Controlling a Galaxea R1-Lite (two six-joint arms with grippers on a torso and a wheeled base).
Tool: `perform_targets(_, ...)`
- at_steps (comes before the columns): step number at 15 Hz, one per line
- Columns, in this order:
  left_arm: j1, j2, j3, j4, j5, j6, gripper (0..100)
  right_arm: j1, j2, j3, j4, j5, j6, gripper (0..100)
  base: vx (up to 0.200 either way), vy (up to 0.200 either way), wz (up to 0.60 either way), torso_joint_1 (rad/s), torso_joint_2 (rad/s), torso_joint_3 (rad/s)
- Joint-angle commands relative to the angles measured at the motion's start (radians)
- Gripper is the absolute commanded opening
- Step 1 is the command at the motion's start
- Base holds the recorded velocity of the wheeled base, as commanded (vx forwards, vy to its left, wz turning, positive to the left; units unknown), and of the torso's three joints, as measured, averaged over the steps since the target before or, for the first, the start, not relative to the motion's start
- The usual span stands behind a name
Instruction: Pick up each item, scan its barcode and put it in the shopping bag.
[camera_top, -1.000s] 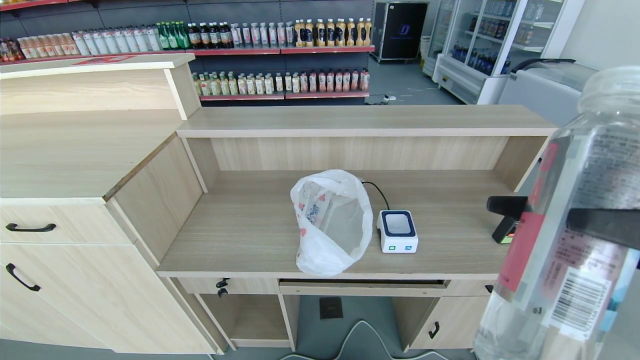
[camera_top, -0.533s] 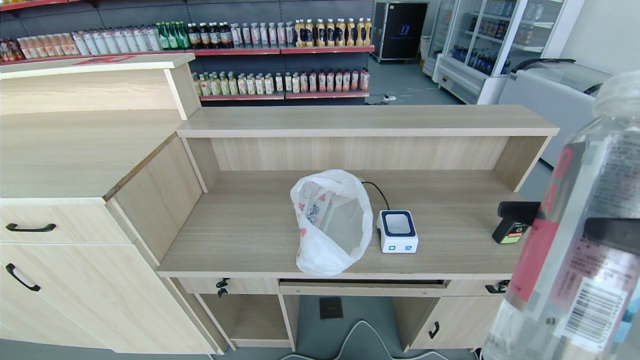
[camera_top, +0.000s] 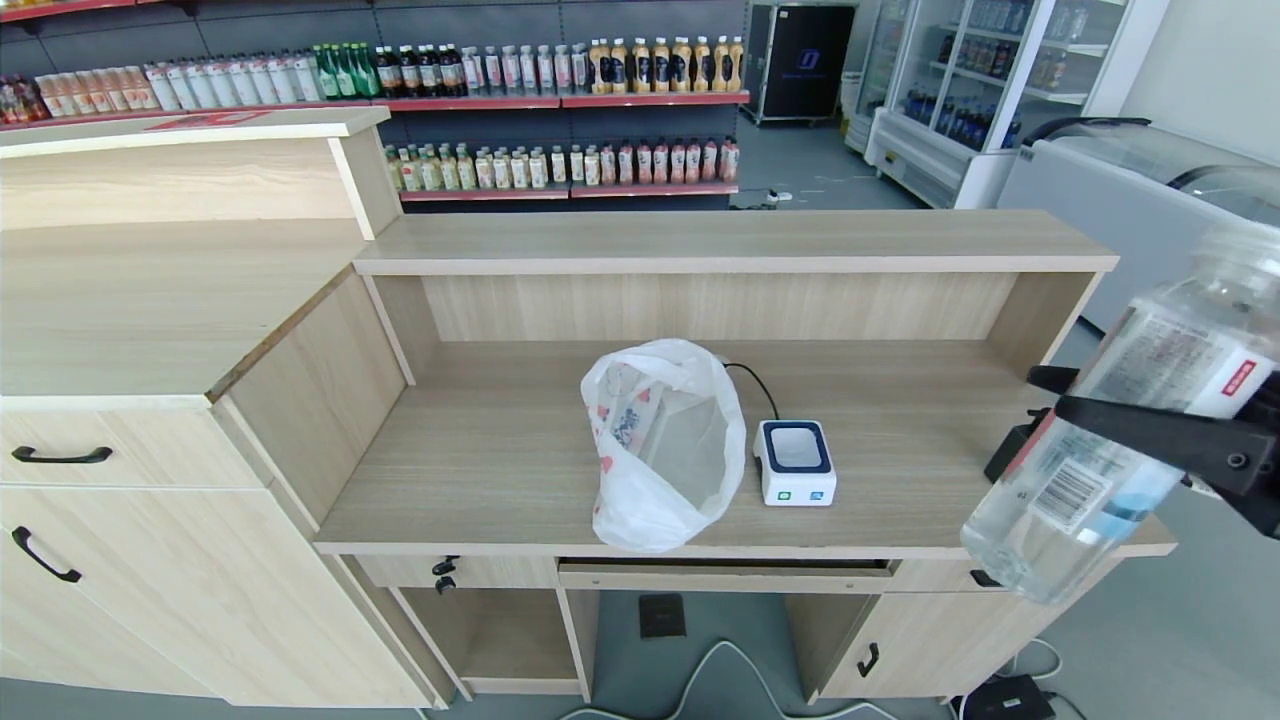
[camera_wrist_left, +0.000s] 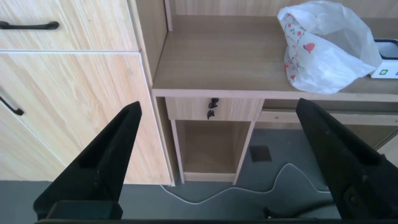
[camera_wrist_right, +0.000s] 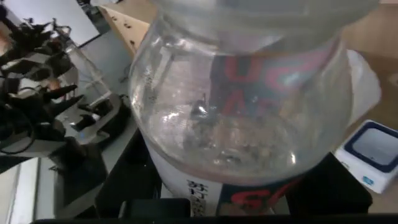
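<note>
A clear water bottle (camera_top: 1165, 355) with a white and red label hangs tilted off the counter's right end, barcode facing me. My right gripper (camera_top: 1050, 392) is shut on its middle; in the right wrist view the bottle (camera_wrist_right: 249, 118) sits close before the lens. A white plastic shopping bag (camera_top: 665, 445) stands open on the counter, with the white barcode scanner (camera_top: 795, 462) just right of it. My left gripper (camera_wrist_left: 217, 168) hangs open with nothing in it, low in front of the counter's left part, with the bag (camera_wrist_left: 323, 46) farther off.
A black handheld device (camera_top: 1008, 458) lies near the counter's (camera_top: 480, 470) right edge, partly behind the bottle. A raised back shelf (camera_top: 730, 240) runs over the counter. Drawers and an open cubby (camera_wrist_left: 211, 149) sit below. A taller cabinet (camera_top: 150, 300) stands at the left.
The bottle in my right gripper has moved down and away from the head camera and tipped over to a slant. More of the counter's right end shows. Bag and scanner are unmoved.
</note>
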Motion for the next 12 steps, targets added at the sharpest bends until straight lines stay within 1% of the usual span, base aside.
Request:
perform_targets(1, 0.0, 0.0, 0.0, 0.0, 0.0, -0.002, 100, -0.291, 0.108, 0.014, 0.184, -0.24, -0.361, 0, 0.0, 0.0, 0.0, 0.0, 0.0, 0.0)
perform_targets(2, 0.0, 0.0, 0.0, 0.0, 0.0, 0.0, 100, -0.319, 0.128, 0.014, 0.225, -0.41, -0.447, 0, 0.0, 0.0, 0.0, 0.0, 0.0, 0.0)
perform_targets(3, 0.0, 0.0, 0.0, 0.0, 0.0, 0.0, 100, -0.34, 0.14, 0.017, 0.188, -0.421, -0.46, 0, 0.0, 0.0, 0.0, 0.0, 0.0, 0.0)
perform_targets(4, 0.0, 0.0, 0.0, 0.0, 0.0, 0.0, 100, -0.343, 0.16, 0.017, 0.127, -0.426, -0.493, 0, 0.0, 0.0, 0.0, 0.0, 0.0, 0.0)
perform_targets(5, 0.0, 0.0, 0.0, 0.0, 0.0, 0.0, 100, -0.343, 0.171, 0.019, 0.101, -0.429, -0.585, 0, 0.0, 0.0, 0.0, 0.0, 0.0, 0.0)
perform_targets(6, 0.0, 0.0, 0.0, 0.0, 0.0, 0.0, 100, -0.348, 0.183, 0.017, 0.102, -0.446, -0.756, 0, 0.0, 0.0, 0.0, 0.0, 0.0, 0.0)
perform_targets(7, 0.0, 0.0, 0.0, 0.0, 0.0, -0.002, 100, -0.356, 0.188, 0.014, 0.102, -0.475, -0.855, 0, 0.0, 0.0, 0.0, 0.0, 0.0, 0.0)
perform_targets(8, 0.0, 0.0, 0.0, 0.0, 0.0, 0.0, 100, -0.382, 0.189, 0.009, 0.098, -0.499, -1.026, 0, 0.0, 0.0, 0.0, 0.0, 0.0, 0.0)
perform_targets(9, 0.0, 0.0, 0.0, 0.0, 0.0, 0.0, 100, -0.383, 0.197, -0.009, 0.096, -0.495, -1.07, 0, 0.0, 0.0, 0.0, 0.0, 0.0, 0.0)
perform_targets(11, 0.0, 0.0, 0.0, 0.0, 0.0, 0.0, 100, -0.382, 0.209, -0.026, 0.072, -0.496, -1.101, 0, 0.0, 0.0, 0.0, 0.0, 0.0, 0.0)
perform_targets(12, 0.0, 0.0, 0.0, 0.0, 0.0, 0.0, 100, -0.385, 0.214, -0.029, 0.059, -0.498, -1.141, 0, 0.0, 0.0, 0.0, 0.0, 0.0, 0.0)
